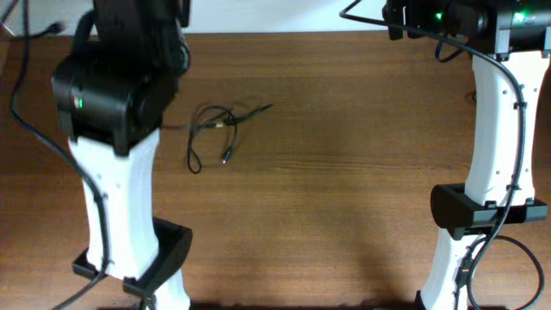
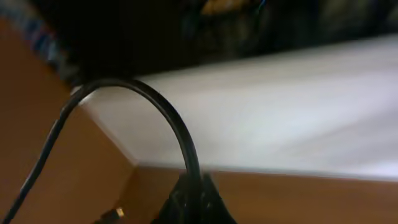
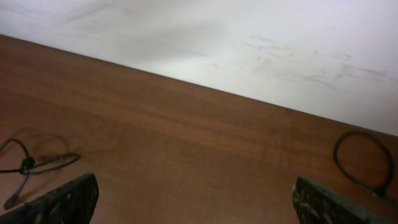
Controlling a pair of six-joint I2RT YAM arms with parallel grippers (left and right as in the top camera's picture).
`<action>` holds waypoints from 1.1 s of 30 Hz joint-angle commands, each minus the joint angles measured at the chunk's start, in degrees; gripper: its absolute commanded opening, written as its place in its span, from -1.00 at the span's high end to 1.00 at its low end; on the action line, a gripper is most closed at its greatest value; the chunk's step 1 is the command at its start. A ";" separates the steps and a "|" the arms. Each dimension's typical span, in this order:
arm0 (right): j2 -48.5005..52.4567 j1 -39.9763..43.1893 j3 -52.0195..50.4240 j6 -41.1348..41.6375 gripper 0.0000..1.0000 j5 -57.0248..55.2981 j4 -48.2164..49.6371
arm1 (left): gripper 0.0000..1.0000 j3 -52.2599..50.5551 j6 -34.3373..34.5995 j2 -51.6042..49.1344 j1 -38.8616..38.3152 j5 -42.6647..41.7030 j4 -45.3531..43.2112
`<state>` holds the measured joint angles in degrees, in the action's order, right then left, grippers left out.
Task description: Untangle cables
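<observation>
A tangle of thin black cables [image 1: 215,129] lies on the wooden table at centre left; one strand runs left toward my left arm [image 1: 116,95], whose gripper is out of the overhead camera's view. In the left wrist view, my left gripper [image 2: 194,208] is shut on a black cable [image 2: 168,112] that arches up and off to the lower left. A small connector [image 2: 115,213] lies beside it. My right gripper [image 3: 199,205] is open and empty above bare wood, with the tangle [image 3: 31,165] far to its left.
The right arm [image 1: 499,112] stands along the right side of the table. A separate black cable loop [image 3: 364,162] lies at the table's back edge by a white wall [image 3: 249,37]. Robot wiring hangs at the far left [image 1: 21,77].
</observation>
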<state>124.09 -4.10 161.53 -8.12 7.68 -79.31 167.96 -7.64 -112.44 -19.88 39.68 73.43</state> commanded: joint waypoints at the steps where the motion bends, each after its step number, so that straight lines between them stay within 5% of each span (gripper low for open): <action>1: 0.15 0.00 -0.28 -0.07 -0.98 0.94 -0.04 | 1.00 -8.31 0.70 -0.04 6.64 4.09 -1.11; 4: 0.15 0.00 -0.28 -0.07 -0.98 0.94 0.00 | 1.00 -8.76 0.70 0.72 11.02 3.43 -2.43; 7: 0.15 0.00 -0.28 -0.07 -0.98 0.94 0.02 | 1.00 -10.32 5.18 0.59 18.23 -23.41 -2.08; 9: 0.15 0.00 -0.28 -0.07 -0.98 0.94 0.02 | 1.00 -10.32 6.99 0.59 15.13 -31.80 -2.69; 19: 0.15 0.07 -0.28 -2.23 -0.98 0.11 0.72 | 1.00 -10.45 11.13 -3.89 -8.31 -38.51 -1.62; 21: 0.15 2.60 -0.28 -1.01 -0.96 -15.13 3.37 | 1.00 -10.45 11.08 -5.25 -10.88 -38.45 -1.42; 25: 0.02 17.35 -0.28 1.77 -0.94 -0.83 2.54 | 1.00 -10.45 11.06 -5.81 -10.99 -38.25 -2.67; 33: -0.20 22.53 -0.28 1.73 -0.94 2.89 2.12 | 1.00 -10.45 11.13 -13.55 -20.55 -41.03 -5.40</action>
<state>124.14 18.35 161.49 -6.81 9.43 -76.97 157.27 2.90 -125.40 -37.98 -0.34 68.90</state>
